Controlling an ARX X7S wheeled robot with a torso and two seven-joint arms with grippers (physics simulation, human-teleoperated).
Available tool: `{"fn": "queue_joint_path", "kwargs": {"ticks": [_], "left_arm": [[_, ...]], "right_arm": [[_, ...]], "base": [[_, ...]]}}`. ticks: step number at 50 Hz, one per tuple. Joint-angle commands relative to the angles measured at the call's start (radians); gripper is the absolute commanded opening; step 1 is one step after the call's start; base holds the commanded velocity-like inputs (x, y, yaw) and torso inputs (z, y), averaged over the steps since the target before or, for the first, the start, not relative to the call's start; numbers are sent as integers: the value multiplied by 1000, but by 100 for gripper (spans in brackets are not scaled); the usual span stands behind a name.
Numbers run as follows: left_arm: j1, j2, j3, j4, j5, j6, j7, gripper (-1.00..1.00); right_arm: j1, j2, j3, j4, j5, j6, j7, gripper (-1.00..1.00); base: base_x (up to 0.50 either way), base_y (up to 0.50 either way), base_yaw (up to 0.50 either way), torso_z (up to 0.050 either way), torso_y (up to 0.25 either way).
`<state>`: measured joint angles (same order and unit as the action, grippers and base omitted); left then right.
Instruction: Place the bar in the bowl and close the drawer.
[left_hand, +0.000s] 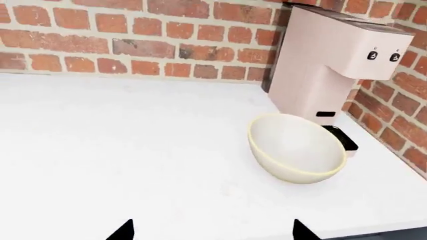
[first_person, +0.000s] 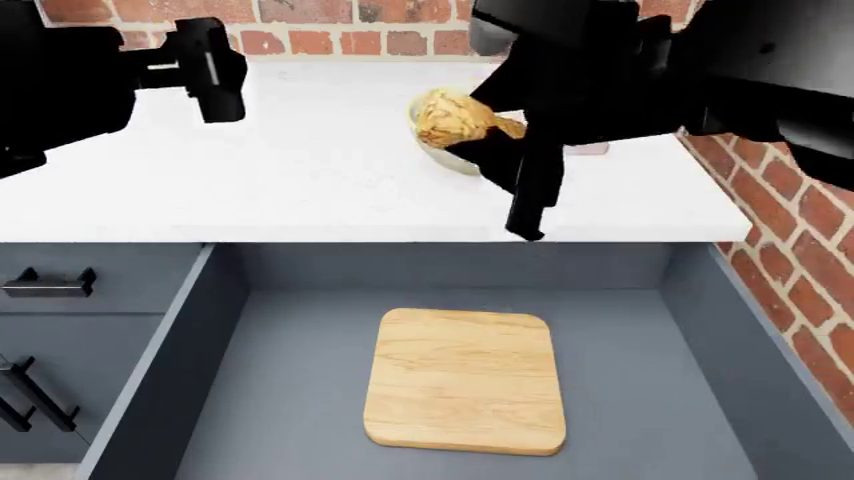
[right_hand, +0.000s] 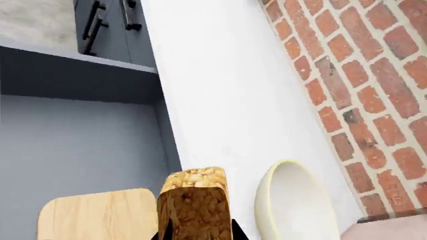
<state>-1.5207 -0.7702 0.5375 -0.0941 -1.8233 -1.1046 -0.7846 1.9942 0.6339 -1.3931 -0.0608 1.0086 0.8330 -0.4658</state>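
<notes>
My right gripper (right_hand: 198, 235) is shut on the bar (right_hand: 195, 202), a grainy tan-golden piece, and holds it in the air over the white counter. In the head view the bar (first_person: 454, 118) hangs right in front of the bowl (first_person: 447, 155) and hides most of it. The cream-white bowl (left_hand: 297, 147) sits empty on the counter beside a pink machine. My left gripper (left_hand: 213, 231) hangs open above the counter, short of the bowl, with nothing between its fingers. The blue-grey drawer (first_person: 174, 380) stands pulled out below the counter edge.
A light-wood cutting board (first_person: 465, 378) lies flat in the drawer. A pink coffee machine (left_hand: 333, 60) stands behind the bowl in the corner of the brick wall (left_hand: 133, 35). Cabinet fronts with black handles (first_person: 47, 283) are at the left.
</notes>
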Motion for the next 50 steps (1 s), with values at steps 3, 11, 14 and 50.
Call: {"fn": "queue_joint_path", "kwargs": {"ticks": [3, 11, 14, 50], "left_arm": [[-284, 149, 155, -349, 340, 12, 223, 100], [-386, 263, 266, -593, 558, 140, 378, 100], [-421, 316, 306, -712, 622, 185, 438, 100], [-628, 425, 375, -952, 745, 205, 505, 100]], "right_arm": [[92, -266, 87, 585, -25, 46, 85, -100], [157, -600, 101, 1341, -143, -144, 51, -100], [152, -613, 160, 1369, -186, -135, 105, -100], [311, -634, 258, 1368, -209, -21, 171, -100]], "base": [[0, 0, 0, 0, 0], [0, 0, 0, 0, 0], [0, 0, 0, 0, 0], [0, 0, 0, 0, -129]]}}
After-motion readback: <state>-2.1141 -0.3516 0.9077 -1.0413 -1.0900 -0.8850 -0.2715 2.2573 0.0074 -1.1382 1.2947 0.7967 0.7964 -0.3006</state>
